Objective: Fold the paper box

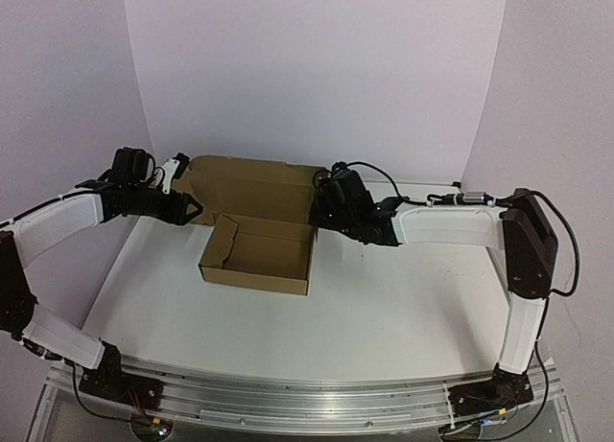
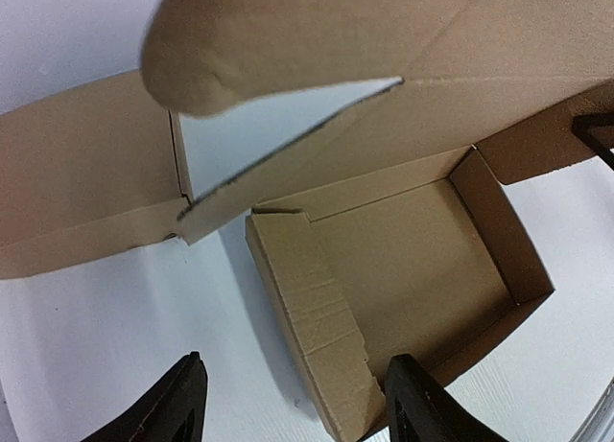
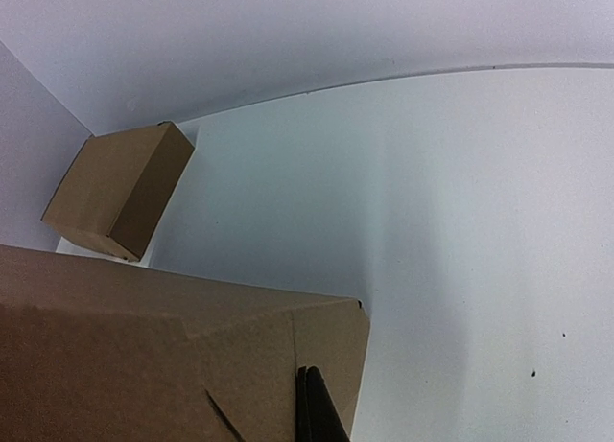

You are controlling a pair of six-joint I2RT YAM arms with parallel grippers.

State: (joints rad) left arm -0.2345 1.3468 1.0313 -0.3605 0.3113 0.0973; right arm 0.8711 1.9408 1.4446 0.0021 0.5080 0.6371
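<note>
The paper box [image 1: 257, 257] lies mid-table as a shallow brown tray, its lid panel [image 1: 251, 186] standing up behind it. My left gripper [image 1: 193, 210] is open beside the box's left rear corner. In the left wrist view the tray's left wall [image 2: 312, 308] runs between my open left gripper's [image 2: 297, 360] fingers, untouched, and the lid's round-cornered flap [image 2: 221, 49] hangs above. My right gripper [image 1: 318, 210] is at the lid's right end. In the right wrist view its fingers [image 3: 309, 404] are pressed together on the lid's right side flap [image 3: 331, 341].
Another ready-made brown cardboard box [image 3: 117, 188] sits at the far back by the white wall, seen in the right wrist view. White table [image 1: 403, 298] extends in front of and to the right of the box. White backdrop walls enclose the back and sides.
</note>
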